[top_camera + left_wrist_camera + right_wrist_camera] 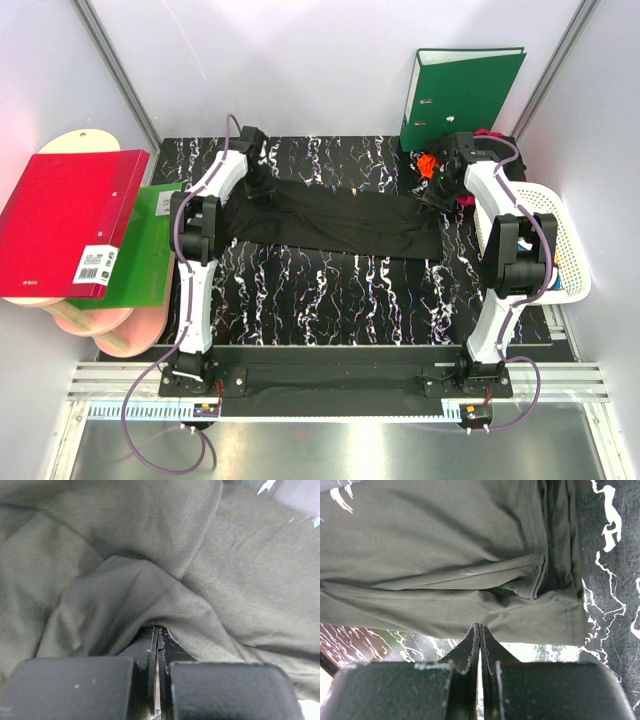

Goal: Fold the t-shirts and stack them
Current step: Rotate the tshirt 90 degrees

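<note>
A plain black t-shirt (pixel 340 222) lies as a long band across the desk (pixel 330 300), a little toward 12 o'clock from the middle. The left pincer (pixel 258 190) is at the shirt's 9 o'clock end. In its wrist view the fingers (pixel 150 650) are pressed together and a fold of the cloth (pixel 150 595) covers their tips, so it seems to be clamped on that fold (the contact itself is hidden). The right pincer (pixel 440 195) is at the 3 o'clock end. Its wrist view shows this pincer (pixel 479 628) closed, with the tips meeting the hemmed edge of the shirt (pixel 445 555). A green ring binder (pixel 460 90) stands at 1 o'clock, and a white basket (pixel 565 245) at 3 o'clock.
</note>
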You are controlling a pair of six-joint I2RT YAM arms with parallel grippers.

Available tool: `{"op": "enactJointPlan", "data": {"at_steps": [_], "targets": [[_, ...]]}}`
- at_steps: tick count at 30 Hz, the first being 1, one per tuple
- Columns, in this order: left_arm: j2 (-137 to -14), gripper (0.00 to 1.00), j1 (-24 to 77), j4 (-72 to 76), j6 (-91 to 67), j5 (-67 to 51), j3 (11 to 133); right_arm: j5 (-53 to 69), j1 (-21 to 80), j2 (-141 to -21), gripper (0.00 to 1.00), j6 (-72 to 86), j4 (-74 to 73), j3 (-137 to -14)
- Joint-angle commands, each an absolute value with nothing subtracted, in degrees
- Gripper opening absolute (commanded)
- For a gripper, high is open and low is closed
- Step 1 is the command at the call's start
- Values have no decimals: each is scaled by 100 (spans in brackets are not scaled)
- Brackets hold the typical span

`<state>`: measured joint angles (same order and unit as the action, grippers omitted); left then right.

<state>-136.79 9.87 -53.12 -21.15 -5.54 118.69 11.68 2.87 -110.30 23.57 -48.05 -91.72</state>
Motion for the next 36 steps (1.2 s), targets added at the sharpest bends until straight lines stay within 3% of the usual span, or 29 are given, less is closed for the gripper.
{"op": "enactJointPlan", "data": {"at_steps": [1, 13, 25, 36], "targets": [[-13676, 0, 1020, -5107, -2329, -80, 12699, 1248, 325, -11066, 4, 2294, -4948, -9466], [-13176, 0, 993, -4737, -2373, -97, 12718, 1353, 334, -11057, 4, 2276, -5001, -9290], [-11471, 0, 870, -4711, -1995, -176, 10811, 1512, 325, -11241, 5, 2206, -4992, -9299], [-12286, 0, 879, -4904, -2056, -369, 10819, 1521, 325, -11434, 5, 2110, -5027, -9580]]}}
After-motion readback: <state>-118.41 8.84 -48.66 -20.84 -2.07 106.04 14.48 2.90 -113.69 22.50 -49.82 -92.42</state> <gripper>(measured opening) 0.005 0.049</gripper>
